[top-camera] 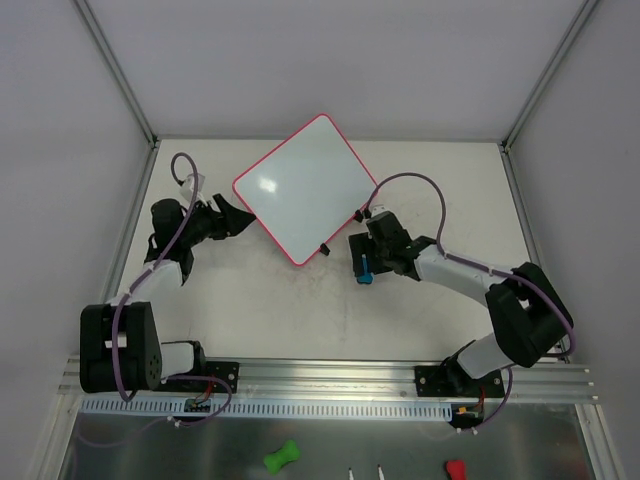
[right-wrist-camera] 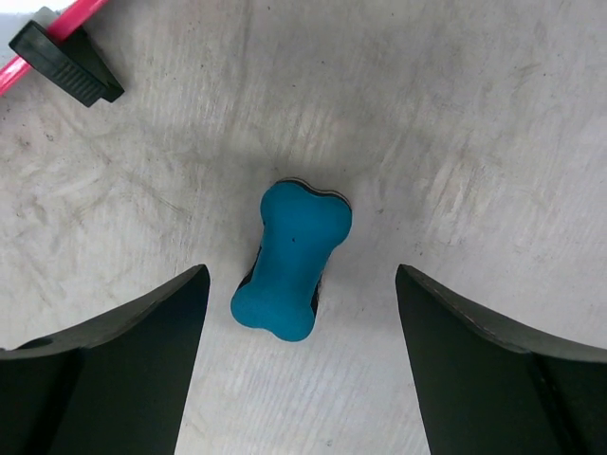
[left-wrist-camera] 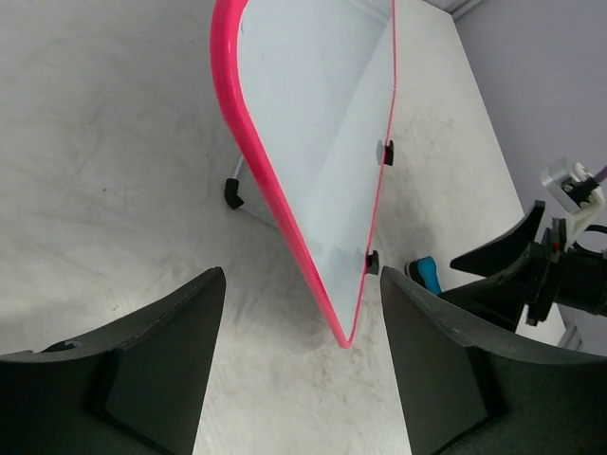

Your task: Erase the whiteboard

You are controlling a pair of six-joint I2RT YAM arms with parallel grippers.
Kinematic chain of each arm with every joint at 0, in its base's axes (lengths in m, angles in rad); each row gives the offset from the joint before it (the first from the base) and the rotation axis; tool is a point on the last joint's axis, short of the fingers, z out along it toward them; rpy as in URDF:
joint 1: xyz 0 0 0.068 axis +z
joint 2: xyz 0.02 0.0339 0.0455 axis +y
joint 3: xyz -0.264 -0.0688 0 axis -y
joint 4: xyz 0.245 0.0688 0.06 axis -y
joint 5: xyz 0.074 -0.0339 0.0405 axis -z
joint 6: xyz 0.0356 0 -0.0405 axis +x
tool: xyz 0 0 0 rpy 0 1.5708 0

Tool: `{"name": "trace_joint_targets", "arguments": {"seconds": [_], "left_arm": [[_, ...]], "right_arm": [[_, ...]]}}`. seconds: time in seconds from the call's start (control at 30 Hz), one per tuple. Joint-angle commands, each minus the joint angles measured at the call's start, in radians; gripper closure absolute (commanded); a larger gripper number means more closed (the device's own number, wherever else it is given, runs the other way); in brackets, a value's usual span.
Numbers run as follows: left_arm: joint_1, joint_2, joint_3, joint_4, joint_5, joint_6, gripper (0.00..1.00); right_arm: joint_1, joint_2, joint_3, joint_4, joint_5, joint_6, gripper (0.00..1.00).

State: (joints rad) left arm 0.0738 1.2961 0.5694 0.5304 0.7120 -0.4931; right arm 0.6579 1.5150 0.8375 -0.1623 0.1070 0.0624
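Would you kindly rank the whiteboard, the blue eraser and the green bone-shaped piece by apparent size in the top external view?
1. whiteboard, clearly largest.
2-3. green bone-shaped piece and blue eraser: similar, and the right end effector hides part of the eraser, so unranked.

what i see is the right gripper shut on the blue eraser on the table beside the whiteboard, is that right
Not quite: the right gripper is open, straddling the blue eraser without gripping it, as the right wrist view shows. The eraser does lie on the table beside the whiteboard.
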Motion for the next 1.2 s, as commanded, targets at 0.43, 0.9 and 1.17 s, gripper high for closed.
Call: {"name": "trace_joint_targets", "arguments": {"seconds": [0.43,0.9,1.17], "left_arm": [[0.004,-0.472,-0.213,-0.151,-0.259,0.002,0.25],[-0.052,-0.701,-0.270,-0.265,-0.359,-0.012,0.01],[-0.057,-0.842,-0.335,-0.316,-0.433,-0.059,0.01]], "right_arm": [[0.065,-0.246,-0.063,0.058,0.091,-0.021,0.12],[0.082,-0.459,-0.090,0.124,0.207,-0.122,0.01],[0.086,-0.576,-0.300,0.384,0.238,-0.148,0.01]]}}
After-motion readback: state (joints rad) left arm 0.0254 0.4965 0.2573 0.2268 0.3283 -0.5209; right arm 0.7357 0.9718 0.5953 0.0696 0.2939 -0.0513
